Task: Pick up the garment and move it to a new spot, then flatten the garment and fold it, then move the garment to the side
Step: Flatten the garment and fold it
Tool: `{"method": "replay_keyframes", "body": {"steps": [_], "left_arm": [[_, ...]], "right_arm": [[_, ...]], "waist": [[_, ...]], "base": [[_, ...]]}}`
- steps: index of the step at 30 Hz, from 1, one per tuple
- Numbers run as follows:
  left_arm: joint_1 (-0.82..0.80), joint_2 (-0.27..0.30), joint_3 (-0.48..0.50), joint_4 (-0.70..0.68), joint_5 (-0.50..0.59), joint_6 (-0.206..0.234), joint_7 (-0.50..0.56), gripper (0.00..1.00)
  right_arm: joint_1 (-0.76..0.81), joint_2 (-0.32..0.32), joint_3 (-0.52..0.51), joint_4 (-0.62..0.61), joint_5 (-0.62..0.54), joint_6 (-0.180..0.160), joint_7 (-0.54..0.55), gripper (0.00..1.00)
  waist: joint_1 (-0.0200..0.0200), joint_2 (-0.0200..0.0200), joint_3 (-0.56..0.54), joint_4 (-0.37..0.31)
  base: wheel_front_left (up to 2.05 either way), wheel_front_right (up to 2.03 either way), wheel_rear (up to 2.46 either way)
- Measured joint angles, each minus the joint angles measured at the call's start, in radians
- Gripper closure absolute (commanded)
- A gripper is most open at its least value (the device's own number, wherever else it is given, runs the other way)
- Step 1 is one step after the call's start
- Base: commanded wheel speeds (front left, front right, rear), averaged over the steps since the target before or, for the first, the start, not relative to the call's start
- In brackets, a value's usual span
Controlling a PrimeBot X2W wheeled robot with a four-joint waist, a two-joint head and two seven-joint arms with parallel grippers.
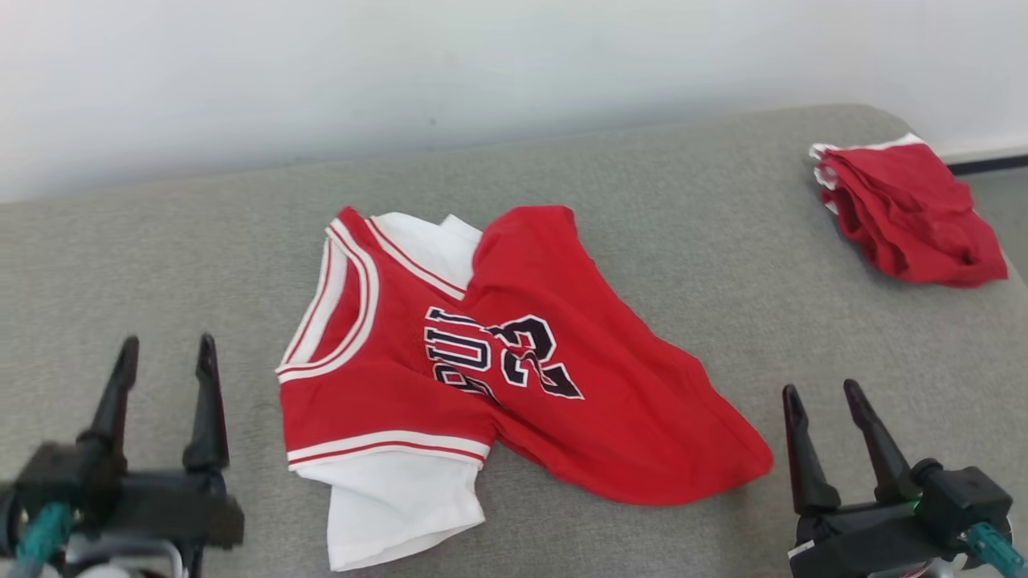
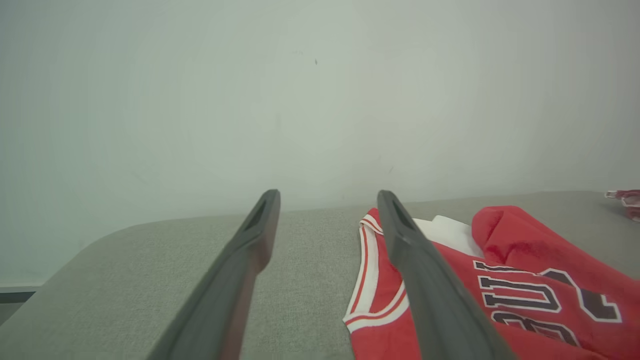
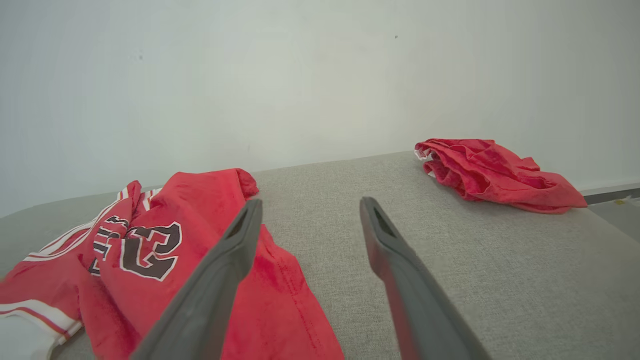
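Located red No. 23 jersey [image 1: 514,361] at the middle of the grey upholstered cushion [image 1: 683,185], rumpled: lower body flopped up and across the lettering, white sleeve poking out at the near edge, another white patch behind the collar. Lying between the two grippers, touching neither.

Left gripper [image 1: 168,339]: spread wide, empty, hovering just beside the striped neck-and-armhole side. Right gripper [image 1: 821,387]: likewise spread wide, empty, near the hem corner but clear of it.

Noted second red garment [image 1: 907,213], bunched, at the far right end of the cushion, well apart from the jersey.

Judged stage: pickup not yet begun; flattening, folding and setting aside all outstanding.

Risks from here:
- Pinching only the top layer of the doubled-over body; would lift one ply and leave the rest dragging, worsening the tangle.
- Catching the white sleeve instead of a shoulder or hem; likely to hang lopsided and land twisted.
- Closing too shallow on thin fabric; possible slip-out mid-carry.
- Digging fingertips into the soft upholstery while scooping; could snag the cover.
- Choosing a new spot too far right; danger of overlapping the bunched garment and grabbing both later.
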Motion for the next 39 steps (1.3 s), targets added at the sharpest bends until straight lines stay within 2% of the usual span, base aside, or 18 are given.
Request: {"method": "replay_keyframes", "body": {"steps": [6, 12, 23, 31, 39], "left_arm": [[0.148, -0.056, 0.044, -0.112, 0.036, -0.027, 0.000, 0.00], [0.260, -0.126, 0.099, -0.140, 0.069, -0.037, 0.000, 0.00], [0.289, -0.203, 0.158, -0.116, 0.125, -0.097, 0.000, 0.00], [0.259, -0.231, 0.155, -0.104, 0.157, -0.123, 0.000, 0.00], [0.221, -0.247, 0.142, -0.081, 0.167, -0.144, 0.000, 0.00]], "right_arm": [[0.021, -0.002, 0.012, 0.008, 0.000, 0.000, 0.000, 0.00], [0.045, -0.009, 0.025, 0.016, 0.002, 0.000, 0.000, 0.00], [0.051, -0.028, 0.054, 0.063, 0.012, 0.000, 0.000, 0.00], [-0.040, -0.112, 0.126, 0.227, 0.012, 0.000, 0.000, 0.00], [-0.139, -0.153, 0.184, 0.399, 0.051, 0.000, 0.000, 0.00]], "waist": [[-0.0001, -0.0001, -0.037, 0.027], [0.0000, 0.0000, -0.067, 0.048], [0.0001, 0.0000, -0.076, 0.074], [0.0002, 0.0001, -0.053, 0.079], [0.0003, 0.0001, -0.021, 0.100]], "base": [[0.00, 0.00, 0.00], [0.00, 0.00, 0.00], [0.00, 0.00, 0.00], [0.00, 0.00, 0.00], [0.00, 0.00, 0.00]]}}
